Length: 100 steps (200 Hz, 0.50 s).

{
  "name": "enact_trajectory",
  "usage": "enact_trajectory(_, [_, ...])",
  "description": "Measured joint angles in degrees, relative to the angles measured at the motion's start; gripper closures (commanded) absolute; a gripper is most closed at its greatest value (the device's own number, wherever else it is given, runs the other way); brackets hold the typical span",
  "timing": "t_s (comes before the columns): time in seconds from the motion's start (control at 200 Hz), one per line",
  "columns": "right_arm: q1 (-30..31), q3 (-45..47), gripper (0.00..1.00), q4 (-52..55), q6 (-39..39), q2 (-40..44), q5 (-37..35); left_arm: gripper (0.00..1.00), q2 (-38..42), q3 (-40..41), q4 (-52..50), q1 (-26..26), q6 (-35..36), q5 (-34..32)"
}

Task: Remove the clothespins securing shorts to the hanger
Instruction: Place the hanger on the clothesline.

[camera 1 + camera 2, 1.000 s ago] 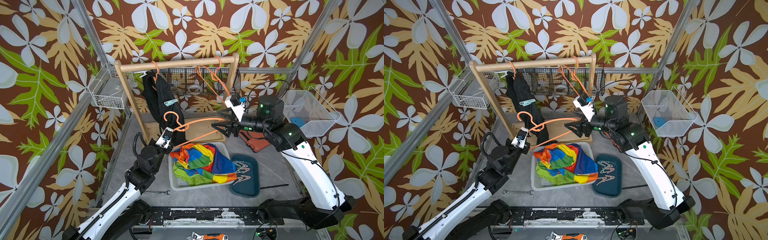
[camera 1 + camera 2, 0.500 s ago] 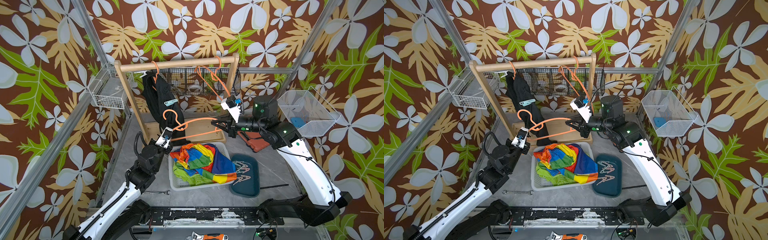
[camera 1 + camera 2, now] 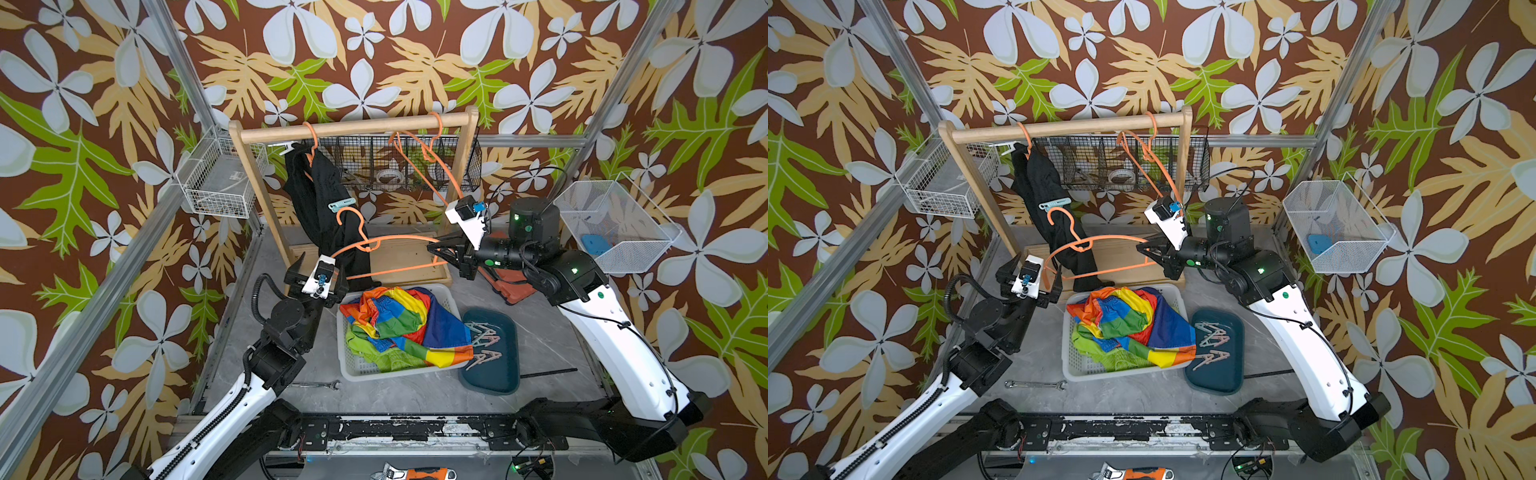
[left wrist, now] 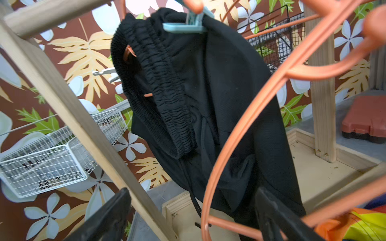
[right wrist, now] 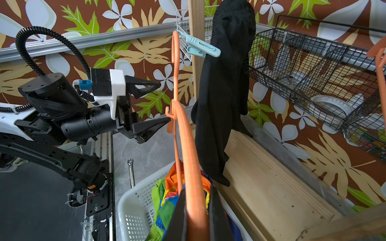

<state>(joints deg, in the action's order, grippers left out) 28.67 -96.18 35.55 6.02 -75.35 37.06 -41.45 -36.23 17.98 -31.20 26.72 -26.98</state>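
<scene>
Left tool [image 5: 165, 101] just sprung wide, letting go of bare orange hanger [image 5: 189, 150]; right tool [image 3: 442, 254] now clenched on hanger's other end. Near: freed clothespins [image 3: 484, 340] in tray [image 3: 505, 374], coloured shorts [image 3: 407, 320] in basket [image 3: 353, 365]. Beyond: black shorts [image 3: 324, 208] hanging on rack [image 3: 353, 126], teal clothespin [image 3: 342, 203] pinching them, ahead of and above left tool, long axis roughly level. Left arm nearer and free; right busy with hanger. Likely left's grab.
</scene>
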Motion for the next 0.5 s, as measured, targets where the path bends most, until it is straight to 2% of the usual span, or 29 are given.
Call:
enact_trajectory(0.165, [0.0,0.7,1.0,-0.8,-0.5,2.7,-1.1,0.0,3.2,2.2,5.7,0.0,2.0,-7.1])
enact_trajectory(0.32, [0.0,-0.8,1.0,-3.7,-2.2,4.5,-1.0,0.0,2.9,2.4,9.3,0.9,2.7,-13.2])
enact_trajectory(0.5, [0.0,-3.1,1.0,-9.4,-5.0,5.8,-1.0,0.0,1.5,1.7,9.7,2.9,1.7,-15.5])
